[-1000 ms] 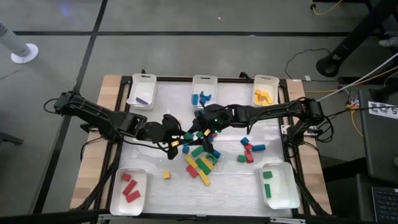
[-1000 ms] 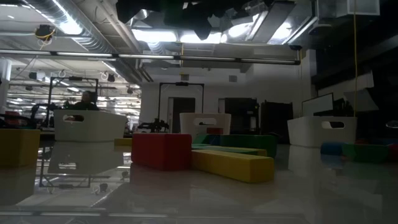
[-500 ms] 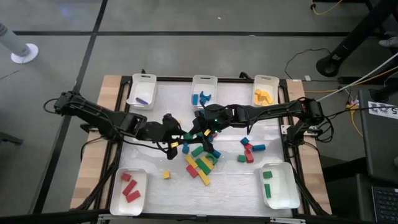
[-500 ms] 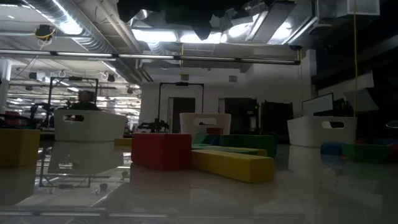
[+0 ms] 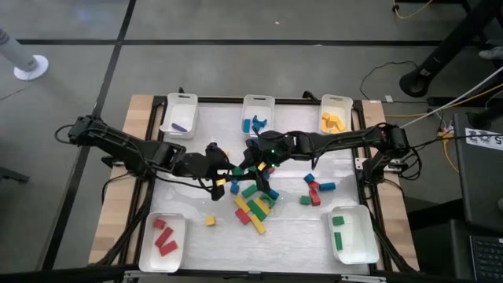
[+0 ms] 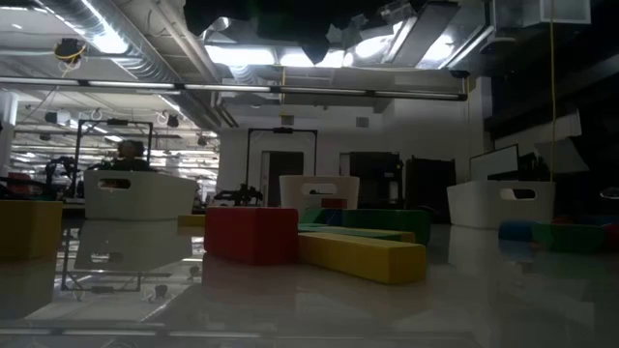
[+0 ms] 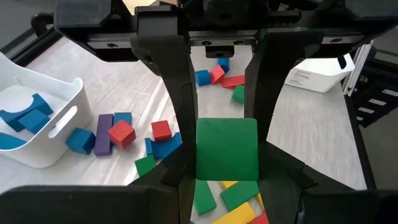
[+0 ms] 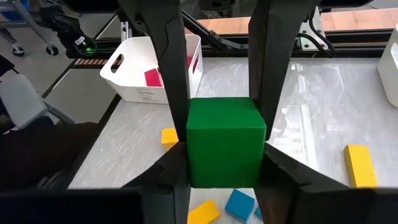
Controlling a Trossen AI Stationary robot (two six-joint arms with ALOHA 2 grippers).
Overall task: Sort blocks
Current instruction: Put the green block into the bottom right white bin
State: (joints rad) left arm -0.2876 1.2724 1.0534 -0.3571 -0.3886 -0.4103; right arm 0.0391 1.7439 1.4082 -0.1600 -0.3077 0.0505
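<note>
**A robotics lab on an open industrial floor**

A research workspace is indicated. The surface (image 5: 196, 126) is ringed by a black metal frame (image 5: 376, 212), and cables (image 5: 409, 67) are trailed over a grey floor (image 5: 236, 63). Exposed ducts (image 6: 145, 58) and strip lights (image 6: 290, 53) are seen overhead, with more equipment stands (image 6: 280, 155) and a person (image 6: 126, 155) seated at a far station.

Five white trays (image 5: 178, 115), two arms (image 5: 118, 143)
</note>
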